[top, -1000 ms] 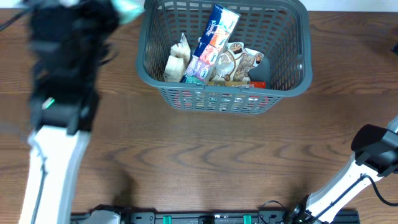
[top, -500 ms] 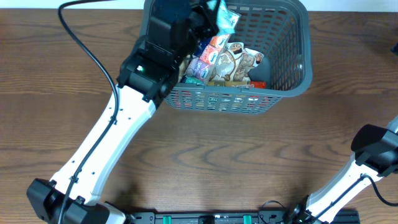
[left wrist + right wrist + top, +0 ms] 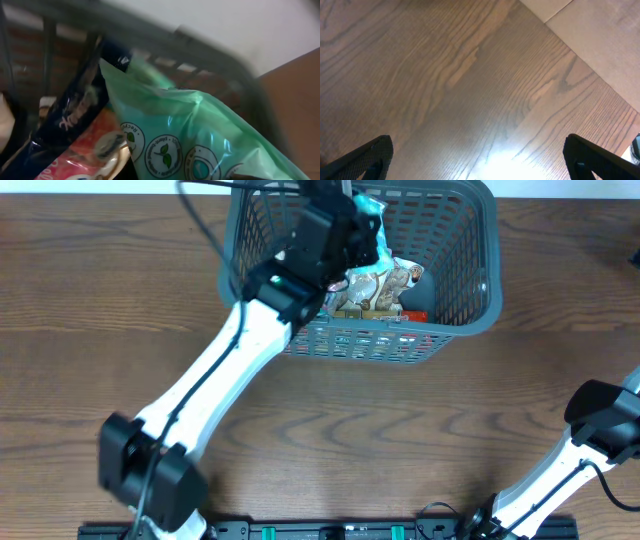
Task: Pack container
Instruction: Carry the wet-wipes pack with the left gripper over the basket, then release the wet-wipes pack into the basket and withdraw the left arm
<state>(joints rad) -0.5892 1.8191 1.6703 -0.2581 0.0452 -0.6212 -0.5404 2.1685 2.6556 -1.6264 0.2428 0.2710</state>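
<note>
LEFT ARM OVER THE BASKET: My left arm [image 3: 205,395] stretches from the near edge of the wooden worktop [image 3: 400,440] across the front wall of the basket [image 3: 455,330], which stands at the far edge, slightly right of centre. My left gripper [image 3: 360,228] hangs inside the basket's middle part, pressed almost together on a green packet [image 3: 371,208]. My left wrist view is filled by that packet [image 3: 200,135], its pale film printed with round leaf marks, though the fingers themselves are outside that picture. Just left of it a blue packet [image 3: 70,117] leans against the slotted wall, with a pink packet [image 3: 92,152] below it. From overhead, tan packets [image 3: 385,280] lie in the basket's middle beside my wrist, and something red [image 3: 415,315] shows near the front wall. Whatever else is inside is hidden beneath my arm. My right arm [image 3: 600,425] sits at the worktop's near right corner, well apart from the basket. My right gripper [image 3: 477,147] is spread wide with nothing in it, its two dark fingers [image 3: 372,157] at the lower corners of the view above the wood. A pale surface [image 3: 600,35] lies past the worktop's edge.
</note>
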